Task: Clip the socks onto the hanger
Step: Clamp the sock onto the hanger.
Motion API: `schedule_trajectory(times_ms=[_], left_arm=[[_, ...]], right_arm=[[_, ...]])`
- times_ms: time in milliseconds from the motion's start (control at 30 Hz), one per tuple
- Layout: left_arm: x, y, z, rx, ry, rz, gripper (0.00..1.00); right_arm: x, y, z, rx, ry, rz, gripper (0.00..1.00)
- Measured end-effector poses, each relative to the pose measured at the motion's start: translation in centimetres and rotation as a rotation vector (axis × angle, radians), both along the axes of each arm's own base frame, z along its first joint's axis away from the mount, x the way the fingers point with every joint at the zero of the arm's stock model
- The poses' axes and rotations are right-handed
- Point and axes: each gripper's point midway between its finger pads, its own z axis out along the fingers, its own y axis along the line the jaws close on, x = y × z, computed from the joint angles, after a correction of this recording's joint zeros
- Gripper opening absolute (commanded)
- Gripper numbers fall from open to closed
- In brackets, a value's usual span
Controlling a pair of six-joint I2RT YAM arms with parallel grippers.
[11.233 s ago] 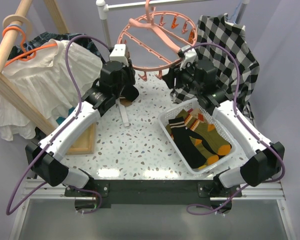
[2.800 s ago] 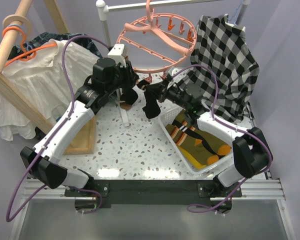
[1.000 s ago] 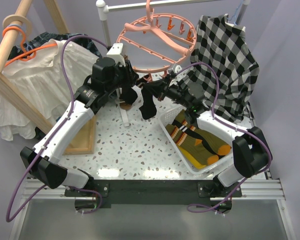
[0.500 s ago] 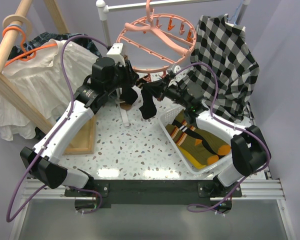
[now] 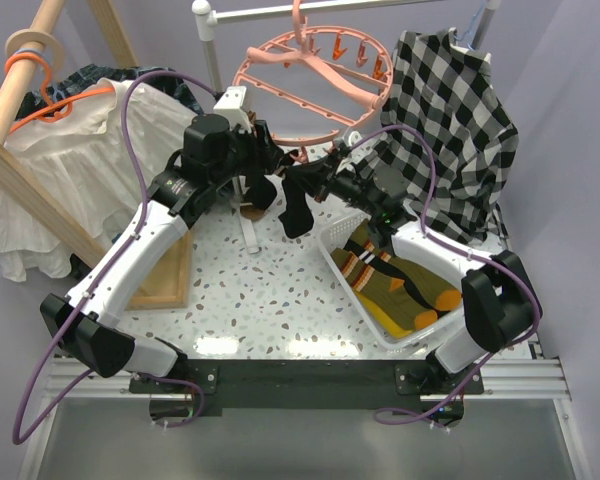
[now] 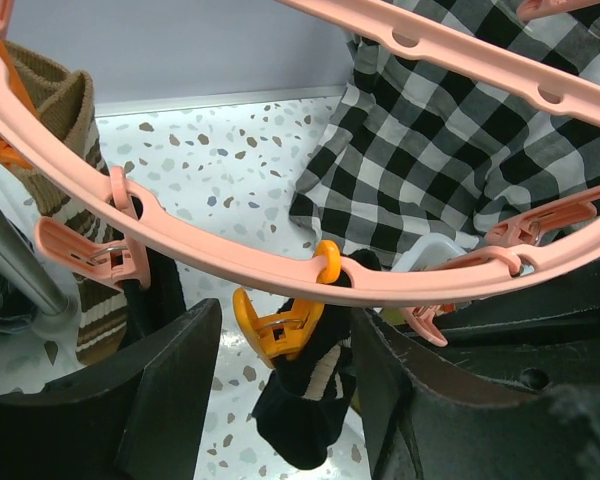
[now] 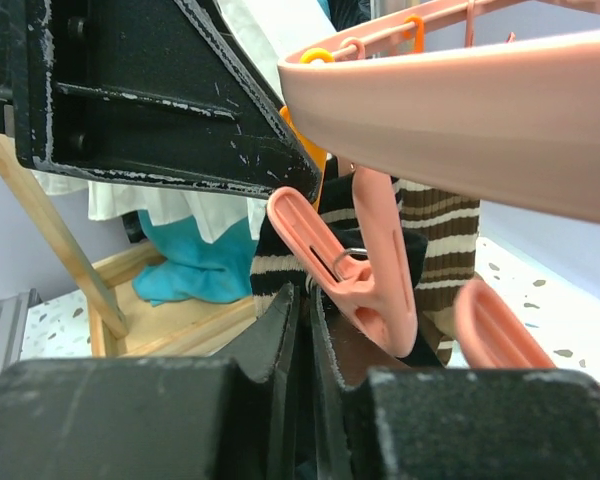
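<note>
The salmon-pink round hanger [image 5: 280, 58] hangs from a rail above the far edge of the speckled bench [image 5: 260, 290], and both arms reach up under its near rim. A black sock [image 5: 295, 208] with cream stripes at its cuff dangles there between the two hands. In the left wrist view it hangs from an orange clip [image 6: 278, 325] on the ring's rim, its top apparently in the clip's mouth.

The left hand [image 6: 285, 345] stands spread, one finger on each side of that clip and sock, neither finger touching them. The right hand [image 7: 302, 330] is pressed almost together, with only a thin slit between its fingers, just under a pink clip [image 7: 365, 270]. Whether sock fabric sits in that slit cannot be told.

A brown striped sock [image 6: 65, 130] hangs from the ring to the left of the orange clip. More socks [image 5: 410, 288], olive with orange toes and one yellow, lie in the white basket [image 5: 345, 282] on the right of the bench. A black-and-white checked shirt [image 5: 450, 110] hangs behind the basket, and a white blouse [image 5: 80, 170] hangs on an orange coat hanger [image 5: 35, 70] at far left.
</note>
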Motion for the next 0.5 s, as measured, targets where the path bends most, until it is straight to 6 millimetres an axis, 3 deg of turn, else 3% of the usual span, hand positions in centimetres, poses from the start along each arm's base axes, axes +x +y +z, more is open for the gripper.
schedule_trajectory(times_ms=[267,500], left_arm=[[0.0,0.0,0.2,-0.004,-0.009,0.001,0.57],[0.5,0.4,-0.7,-0.003,-0.006,0.014,0.56]], right_arm=[[-0.2,-0.4,-0.7,-0.039,0.009,-0.014,0.36],[-2.5,-3.3,-0.1,-0.160,0.040,-0.088,0.65]])
